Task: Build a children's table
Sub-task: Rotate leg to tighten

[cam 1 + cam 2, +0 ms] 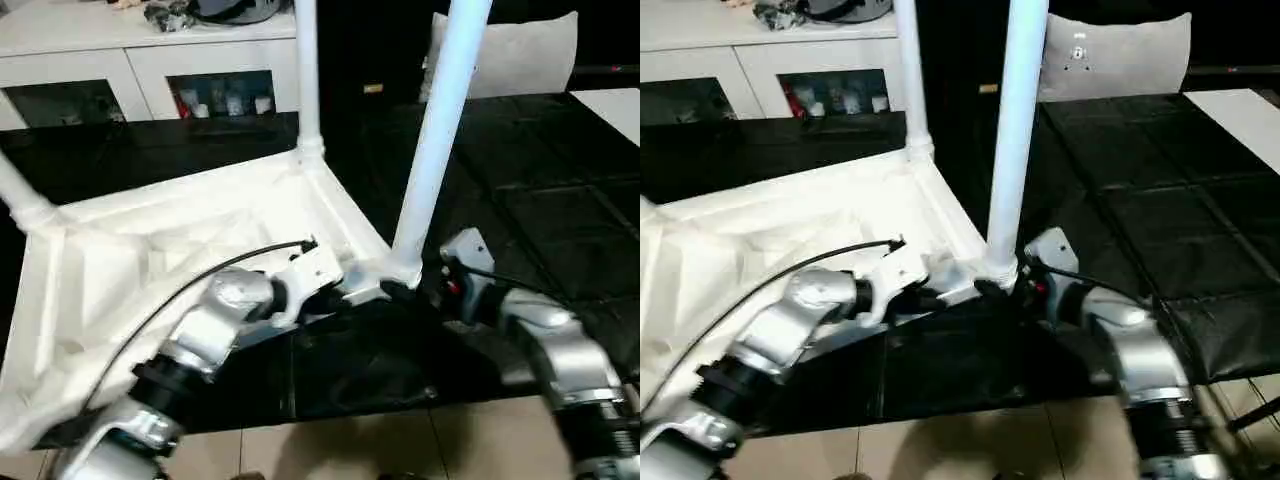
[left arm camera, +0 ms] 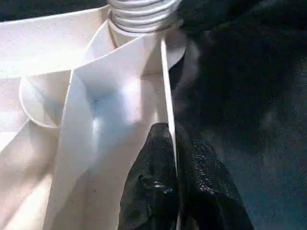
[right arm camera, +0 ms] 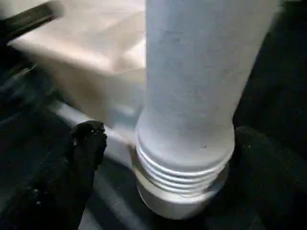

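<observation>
Table top: the children's table lies upside down on the black bench, ribbed underside up, toward nine o'clock from the middle of the scene.
Legs in place: three show standing in corner sockets: the near leg at the centre, the far leg at twelve o'clock, the side leg at nine o'clock.
Near leg: screw threads still show above its socket, so I judge it not fully turned home.
Fourth corner: at seven o'clock, blurred; I cannot tell whether a leg is fitted.
Left hand: pressed together, pinching the top's thin rim wall beside the near socket.
Right hand: spread wide on either side of the near leg's base, not gripping it.
Left to do: seat this leg, check the fourth, turn the table upright.
</observation>
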Tool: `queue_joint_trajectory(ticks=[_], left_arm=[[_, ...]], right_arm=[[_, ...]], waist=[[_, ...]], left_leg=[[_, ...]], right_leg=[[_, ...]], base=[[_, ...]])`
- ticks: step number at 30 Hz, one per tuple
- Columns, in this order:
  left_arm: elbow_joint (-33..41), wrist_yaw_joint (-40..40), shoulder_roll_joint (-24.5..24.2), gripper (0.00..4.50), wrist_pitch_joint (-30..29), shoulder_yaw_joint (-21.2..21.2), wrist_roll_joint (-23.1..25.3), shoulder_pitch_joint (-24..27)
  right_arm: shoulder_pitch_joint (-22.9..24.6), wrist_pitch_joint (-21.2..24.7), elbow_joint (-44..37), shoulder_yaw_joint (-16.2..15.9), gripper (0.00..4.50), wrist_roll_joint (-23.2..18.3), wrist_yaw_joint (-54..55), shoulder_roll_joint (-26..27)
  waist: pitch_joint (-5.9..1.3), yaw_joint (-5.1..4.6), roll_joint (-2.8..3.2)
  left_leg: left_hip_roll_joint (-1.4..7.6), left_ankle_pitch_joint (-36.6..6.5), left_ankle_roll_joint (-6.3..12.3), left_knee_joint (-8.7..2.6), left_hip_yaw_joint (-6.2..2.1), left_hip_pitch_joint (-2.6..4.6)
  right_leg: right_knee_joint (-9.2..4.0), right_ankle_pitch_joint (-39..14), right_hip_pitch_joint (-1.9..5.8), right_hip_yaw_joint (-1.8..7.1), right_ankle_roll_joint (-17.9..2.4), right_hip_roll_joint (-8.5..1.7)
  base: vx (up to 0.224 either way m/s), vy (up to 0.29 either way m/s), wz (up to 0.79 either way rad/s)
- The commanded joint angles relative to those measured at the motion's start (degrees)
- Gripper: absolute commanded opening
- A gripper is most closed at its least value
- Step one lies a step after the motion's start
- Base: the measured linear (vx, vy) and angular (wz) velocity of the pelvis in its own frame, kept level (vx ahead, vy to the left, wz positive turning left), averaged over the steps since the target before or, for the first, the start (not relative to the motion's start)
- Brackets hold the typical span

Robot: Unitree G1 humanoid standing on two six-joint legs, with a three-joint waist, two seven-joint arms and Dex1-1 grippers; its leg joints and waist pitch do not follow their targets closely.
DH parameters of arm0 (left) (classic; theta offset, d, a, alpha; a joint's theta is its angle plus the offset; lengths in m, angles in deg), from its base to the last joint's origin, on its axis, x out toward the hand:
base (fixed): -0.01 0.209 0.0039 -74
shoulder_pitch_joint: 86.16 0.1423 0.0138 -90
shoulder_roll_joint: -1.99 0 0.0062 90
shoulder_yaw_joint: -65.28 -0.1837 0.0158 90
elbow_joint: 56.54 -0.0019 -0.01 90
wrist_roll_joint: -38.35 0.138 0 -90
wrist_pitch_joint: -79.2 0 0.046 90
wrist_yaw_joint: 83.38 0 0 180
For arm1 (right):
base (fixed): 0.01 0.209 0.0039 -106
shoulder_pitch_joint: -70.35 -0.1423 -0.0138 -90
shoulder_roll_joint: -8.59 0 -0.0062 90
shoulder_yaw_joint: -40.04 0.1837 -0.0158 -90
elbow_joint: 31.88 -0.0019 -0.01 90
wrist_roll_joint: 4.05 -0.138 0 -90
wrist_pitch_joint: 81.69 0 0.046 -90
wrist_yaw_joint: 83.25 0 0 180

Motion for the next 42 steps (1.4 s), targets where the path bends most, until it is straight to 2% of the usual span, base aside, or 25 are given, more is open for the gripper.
queue_joint_trajectory(ticks=[1, 2, 4, 7, 8, 9, 12, 17, 22, 28, 31, 32, 34, 35, 36, 37, 38, 39, 41, 42], left_arm=[[0.49, 5.25, -1.31, 0.00, 4.36, -2.38, 0.12, -0.08], [-0.35, 9.26, -4.22, 0.00, 7.80, -4.06, 0.79, -0.61], [-0.78, 10.39, -5.22, 0.00, 9.15, -4.70, 1.06, -0.92], [-1.13, 13.24, -6.79, 0.00, 11.24, -5.46, 0.81, -1.36], [-1.03, 14.95, -7.44, 0.00, 12.04, -5.78, 0.48, -1.55], [-0.84, 16.00, -7.78, 0.00, 12.33, -5.96, 0.20, -1.64], [-1.04, 18.01, -8.15, 0.00, 13.83, -6.16, -0.44, -1.84], [-1.30, 19.74, -8.53, 0.00, 15.16, -6.70, -0.83, -2.05], [-1.80, 20.28, -8.65, 0.00, 15.87, -6.70, -0.85, -2.07], [-1.51, 20.11, -8.53, 0.00, 14.60, -6.39, -1.30, -1.43], [0.13, 17.48, -7.02, 0.00, 10.04, -5.27, -2.22, -0.66], [1.52, 14.48, -5.52, 0.00, 5.66, -4.29, -2.58, -0.17], [1.76, 13.87, -5.21, 0.00, 4.77, -4.10, -2.62, -0.11], [3.25, 7.09, -1.52, 0.00, -2.27, -1.93, -2.91, 0.18], [3.39, 6.17, -0.98, 0.00, -3.13, -1.62, -2.96, 0.19], [3.64, 1.77, 1.60, 0.00, -6.25, -0.33, -2.82, 0.13], [3.68, 0.68, 2.26, 0.00, -6.94, -0.03, -2.75, 0.11], [3.78, -0.79, 3.12, 0.00, -7.89, 0.33, -2.64, 0.10], [3.57, -7.54, 6.78, 0.00, -11.58, 2.02, -1.33, -0.24], [3.53, -8.14, 7.10, 0.00, -11.85, 2.18, -1.20, -0.29]], right_arm=[[0.11, -2.33, -1.15, -1.24, 4.46, -0.43, -4.29, -1.40], [-0.30, -5.50, -0.59, -2.55, 4.46, -0.37, -9.51, -4.28], [-0.48, -6.38, -0.27, -3.01, 4.19, -0.55, -11.48, -5.18], [-1.00, -6.73, 0.28, -3.90, 4.06, -1.25, -15.55, -6.50], [-1.29, -6.50, 0.47, -4.56, 4.06, -1.66, -17.55, -7.03], [-1.37, -6.25, 0.45, -5.04, 3.77, -1.99, -18.84, -7.33], [-1.36, -6.62, 0.31, -5.90, 3.68, -2.81, -21.04, -7.67], [-1.88, -8.45, 1.71, -6.32, 3.19, -2.83, -21.95, -6.80], [-2.01, -8.54, 2.13, -6.66, 2.79, -3.36, -23.01, -6.66], [-1.08, -7.53, 1.13, -7.01, 2.68, -4.34, -23.91, -6.41], [0.09, -5.05, -0.81, -6.34, 2.68, -5.94, -22.11, -4.79], [0.75, -2.16, -2.60, -5.95, 2.67, -6.44, -18.76, -3.02], [0.75, -1.54, -2.78, -5.90, 2.67, -6.26, -17.74, -2.61], [-0.03, 3.81, -3.25, -4.91, 2.67, -4.27, -6.88, 2.28], [-0.18, 4.38, -3.22, -4.69, 2.67, -4.06, -5.39, 3.02], [-1.00, 5.88, -2.72, -3.55, 2.66, -3.02, 1.27, 6.54], [-1.23, 6.18, -2.53, -3.24, 2.66, -2.77, 2.93, 7.44], [-1.53, 6.47, -2.27, -2.84, 2.65, -2.49, 5.22, 8.64], [-2.43, 8.16, -0.89, -1.85, 2.65, -0.31, 12.83, 12.08], [-2.50, 8.30, -0.76, -1.74, 2.65, -0.14, 13.48, 12.38]], waist=[[-3.26, 0.27, -0.50], [-3.35, 0.53, -0.73], [-3.26, 0.81, -0.59], [-3.32, 1.34, -0.62], [-3.42, 1.49, -1.23], [-3.42, 1.56, -1.07], [-3.45, 1.75, -1.09], [-3.32, 1.99, -1.09], [-3.41, 1.99, -1.18], [-3.40, 2.02, -1.22], [-3.40, 2.06, -1.26], [-3.34, 1.98, -1.22], [-3.19, 1.93, -1.31], [-2.92, 1.58, -1.32], [-2.62, 1.26, -1.15], [-2.72, 1.06, -1.17], [-2.64, 0.74, -1.19], [-2.72, 0.09, -1.34], [-2.82, -0.68, -1.24], [-2.88, -0.86, -1.15]], left_leg=[[2.07, -8.14, 6.47, -3.93, -0.18, -0.63], [2.13, -8.20, 6.63, -3.90, -0.18, -0.59], [2.24, -8.21, 6.73, -3.91, -0.06, -0.48], [2.36, -7.65, 6.45, -3.92, 0.01, -0.40], [2.41, -7.13, 6.60, -3.92, -0.01, -0.46], [2.48, -6.54, 6.79, -3.88, 0.02, -0.49], [2.48, -5.98, 7.16, -3.74, 0.10, -0.51], [2.48, -6.74, 6.24, -3.89, 0.07, -0.52], [2.39, -6.12, 6.17, -3.81, 0.11, -0.50], [2.43, -5.65, 6.48, -3.77, 0.13, -0.52], [2.44, -5.66, 6.30, -3.80, 0.17, -0.50], [2.50, -5.57, 6.22, -3.85, 0.18, -0.54], [2.35, -6.76, 5.61, -4.02, 0.13, -0.48], [2.36, -7.26, 4.74, -4.23, 0.14, -0.45], [2.13, -8.46, 3.71, -4.32, 0.14, -0.30], [2.02, -9.06, 2.78, -4.30, 0.04, -0.21], [1.85, -9.28, 2.29, -4.43, -0.04, -0.43], [1.65, -10.45, 1.58, -4.51, -0.20, -0.39], [1.61, -10.13, 1.97, -4.41, -0.20, -0.50], [1.58, -9.71, 2.12, -4.32, -0.16, -0.55]], right_leg=[[-4.48, -15.68, 3.65, 2.80, -10.61, -3.34], [-4.33, -15.58, 3.66, 2.80, -10.64, -3.36], [-4.25, -15.46, 3.50, 2.90, -10.89, -3.33], [-4.04, -14.55, 3.53, 2.96, -11.55, -3.36], [-3.79, -14.22, 3.70, 2.97, -11.74, -3.46], [-3.72, -13.59, 3.64, 2.98, -12.02, -3.45], [-3.57, -12.76, 3.59, 2.99, -12.55, -3.46], [-3.84, -15.53, 3.54, 3.01, -11.61, -3.56], [-3.77, -14.54, 3.57, 2.99, -11.65, -3.44], [-3.66, -13.93, 3.58, 2.97, -11.91, -3.44], [-3.65, -14.38, 3.64, 3.00, -11.88, -3.46], [-3.59, -14.23, 3.63, 3.03, -12.05, -3.42], [-4.06, -17.26, 3.61, 2.94, -11.09, -3.48], [-4.12, -19.05, 3.57, 3.02, -10.48, -3.34], [-4.78, -22.26, 3.24, 2.85, -9.55, -3.27], [-4.77, -24.19, 3.37, 2.71, -8.86, -3.36], [-4.98, -25.89, 3.52, 2.58, -8.05, -3.41], [-5.56, -28.80, 3.42, 2.45, -5.68, -3.40], [-5.49, -27.08, 3.26, 2.52, -6.07, -3.25], [-5.40, -25.93, 3.28, 2.58, -6.34, -3.15]], base=[[0.000, 0.000, 0.00], [0.000, 0.000, 0.00], [0.000, 0.000, 0.00], [0.000, 0.000, 0.00], [0.000, 0.000, 0.00], [0.000, 0.000, 0.00], [0.000, 0.000, 0.00], [0.000, 0.000, 0.00], [0.000, 0.000, 0.00], [0.000, 0.000, 0.00], [0.000, 0.000, 0.00], [0.000, 0.000, 0.00], [0.000, 0.000, 0.00], [0.000, 0.000, 0.00], [0.000, 0.000, 0.00], [0.000, 0.000, 0.00], [0.000, 0.000, 0.00], [0.000, 0.000, 0.00], [0.000, 0.000, 0.00], [0.000, 0.000, 0.00]])
